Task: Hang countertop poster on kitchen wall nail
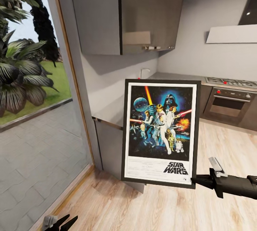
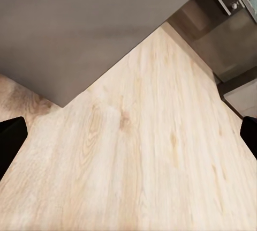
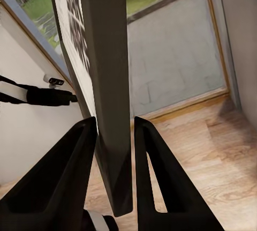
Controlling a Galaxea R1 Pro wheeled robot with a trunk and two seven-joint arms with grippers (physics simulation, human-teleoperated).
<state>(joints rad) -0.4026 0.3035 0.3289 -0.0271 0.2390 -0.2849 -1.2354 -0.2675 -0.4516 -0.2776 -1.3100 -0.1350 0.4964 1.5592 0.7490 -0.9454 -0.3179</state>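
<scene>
One poster (image 1: 159, 132), upright at centre frame, pinched at its lower-right corner between the fingers of the right gripper (image 1: 195, 180), face outward, likely for presenting flat to a wall. Left gripper (image 1: 64, 221) idle at lower left, jaws spread wide, empty over the wooden floor (image 2: 150, 156).

Oven (image 1: 228, 106), wall cabinet (image 1: 125, 9), wood floor (image 1: 142, 206)

The poster (image 1: 160, 132) has a thin black frame, a white border and dark blue artwork with pale figures, red and orange lightsabers and black "STAR WARS" lettering at 5 o'clock. Black fingers (image 3: 69, 172) flank its grey edge. The floor (image 2: 150, 156) is pale woodgrain; the cabinet (image 1: 125, 9) is grey.
</scene>
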